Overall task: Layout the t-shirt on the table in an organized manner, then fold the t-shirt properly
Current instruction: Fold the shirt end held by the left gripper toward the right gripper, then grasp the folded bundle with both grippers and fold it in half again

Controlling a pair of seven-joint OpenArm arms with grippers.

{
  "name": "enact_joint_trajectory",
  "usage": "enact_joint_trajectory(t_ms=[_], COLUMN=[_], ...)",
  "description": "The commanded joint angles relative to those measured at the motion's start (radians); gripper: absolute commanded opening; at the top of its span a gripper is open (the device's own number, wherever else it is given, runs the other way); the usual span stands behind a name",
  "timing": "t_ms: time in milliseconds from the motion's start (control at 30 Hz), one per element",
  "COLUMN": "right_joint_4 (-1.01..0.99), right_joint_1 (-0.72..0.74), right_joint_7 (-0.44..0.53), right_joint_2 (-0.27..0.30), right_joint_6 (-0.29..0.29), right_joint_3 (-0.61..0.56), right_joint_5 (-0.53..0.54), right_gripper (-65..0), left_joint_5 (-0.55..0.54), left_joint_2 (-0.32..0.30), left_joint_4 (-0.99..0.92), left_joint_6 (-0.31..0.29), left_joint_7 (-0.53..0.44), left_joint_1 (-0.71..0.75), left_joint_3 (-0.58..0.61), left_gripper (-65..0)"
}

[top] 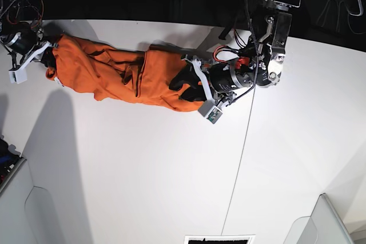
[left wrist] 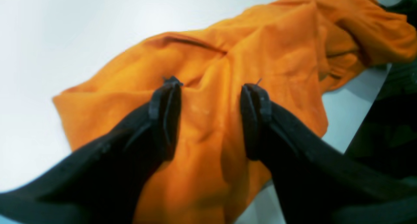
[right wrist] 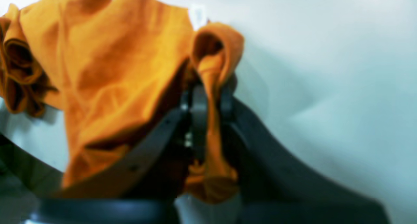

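White and matte, the table point(top: 143, 170) fills most of your base view, with a thin dark seam point(top: 240, 158) running down its right half and black shadow beyond its far edge. You see the shirt point(top: 114, 72) stretched out as a long wrinkled orange band near that far edge, reaching from the upper left corner toward the middle. Your right gripper point(top: 47, 54), at the left end in the base view, has its jaws clamped on a bunched fold of the shirt; in the right wrist view point(right wrist: 208, 97) an orange twist of cloth passes between the two dark fingers point(right wrist: 224, 100) and hangs down below them, while the rest of the shirt spreads to the left with a rolled sleeve opening at the edge of the frame. Your left gripper point(top: 186, 81) sits over the other end of the shirt, at the middle of the base view. In the left wrist view point(left wrist: 211, 87) its jaws stand well apart, with the black fingertips point(left wrist: 169, 87) low over the orange cloth and one on either side of a raised crease; you cannot tell whether they touch the cloth. The shirt runs away from them toward the upper right, lying rumpled on the table.
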Motion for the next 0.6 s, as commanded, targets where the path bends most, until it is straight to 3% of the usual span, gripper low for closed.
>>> enact_joint_trajectory(t_ms=[0, 200, 367, 567], right_joint_4=[0.009, 0.009, 0.009, 0.065], right_joint_1=[0.005, 0.01, 0.039, 0.077], right_joint_7=[0.013, 0.055, 0.053, -0.007], right_joint_2=[0.021, 0.042, 0.069, 0.061], right_joint_6=[0.003, 0.003, 0.003, 0.008], right_joint_3=[0.004, 0.04, 0.066, 0.068], right_joint_5=[-0.016, -0.031, -0.029, 0.066], right_gripper=[-65.0, -65.0, -65.0, -65.0], left_joint_5=[-0.026, -0.116, -0.111, -0.084], left_joint_2=[-0.011, -0.057, -0.129, -0.145], left_joint_4=[0.019, 0.065, 0.065, 0.061], left_joint_6=[-0.006, -0.011, -0.011, -0.01], left_joint_7=[-0.022, 0.0, 0.003, 0.0], left_joint_1=[-0.022, -0.035, -0.034, 0.018], left_joint_3=[-0.018, -0.124, -0.131, -0.13], left_gripper=[-32.0, -32.0, -32.0, -32.0])
